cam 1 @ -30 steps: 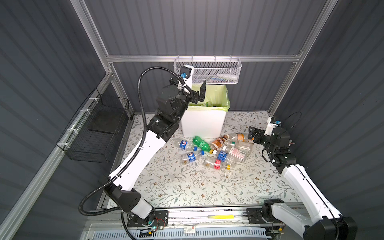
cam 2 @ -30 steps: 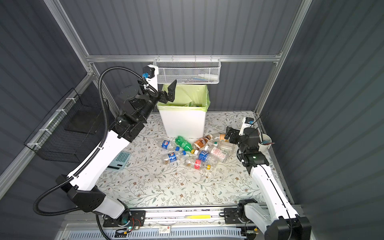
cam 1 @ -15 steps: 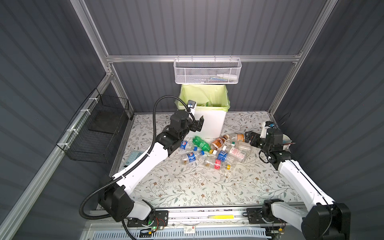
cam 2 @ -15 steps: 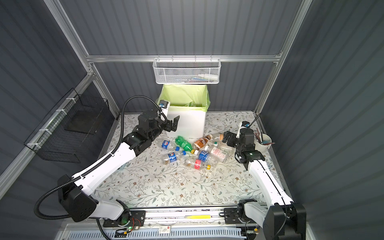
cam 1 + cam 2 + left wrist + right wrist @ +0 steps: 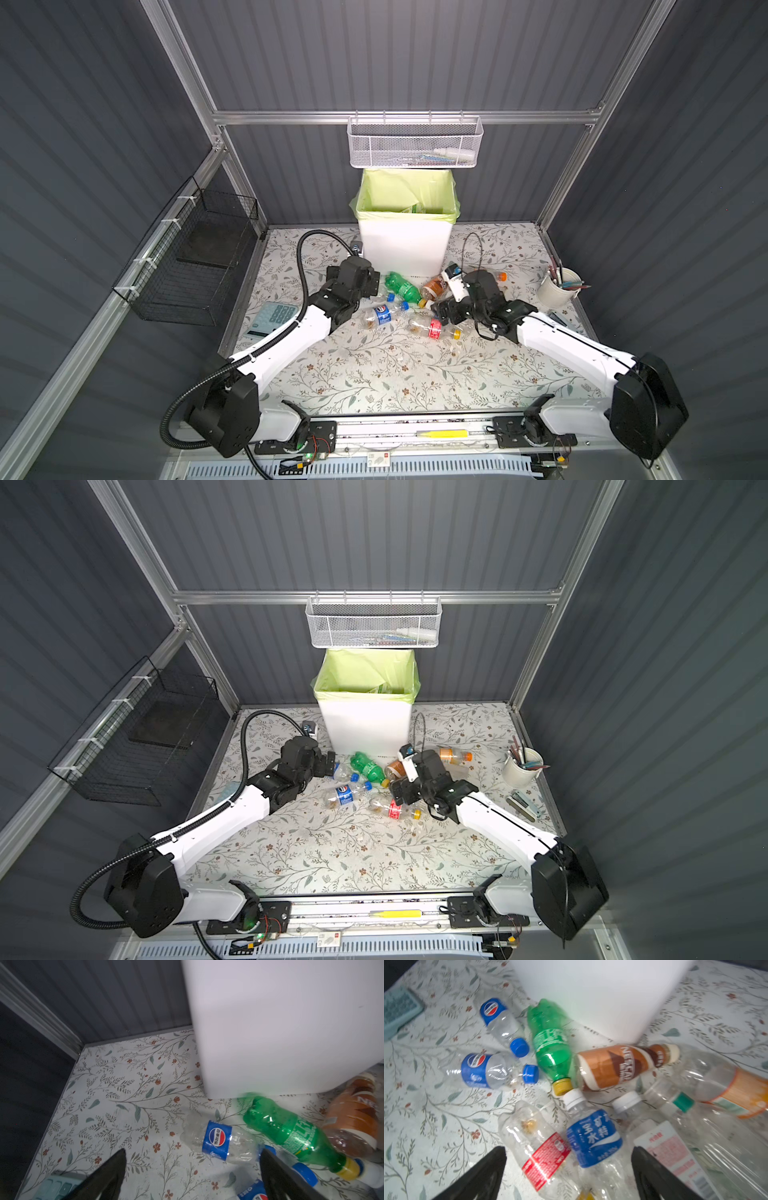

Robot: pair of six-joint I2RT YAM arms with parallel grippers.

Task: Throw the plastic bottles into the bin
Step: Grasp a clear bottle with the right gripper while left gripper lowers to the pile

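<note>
The white bin (image 5: 403, 245) with a green liner stands at the back of the table, and plastic bottles lie in a pile in front of it. My left gripper (image 5: 374, 286) is low at the pile's left side and open; in the left wrist view its jaws (image 5: 193, 1167) stand wide apart just short of a clear blue-label bottle (image 5: 217, 1140), with a green bottle (image 5: 291, 1132) beside it. My right gripper (image 5: 440, 311) is open over the pile's right side. Its jaws (image 5: 569, 1163) straddle a red-label bottle (image 5: 544, 1157) and a blue-label bottle (image 5: 593, 1138) without gripping either.
A pale blue calculator (image 5: 272, 316) lies left of my left arm. A white cup of pens (image 5: 557, 289) stands at the right edge. A white mesh basket (image 5: 413, 143) hangs above the bin. A black wire basket (image 5: 195, 257) hangs on the left wall.
My left arm has come down from above the bin to the table beside the pile. My right gripper has moved left over the bottles.
</note>
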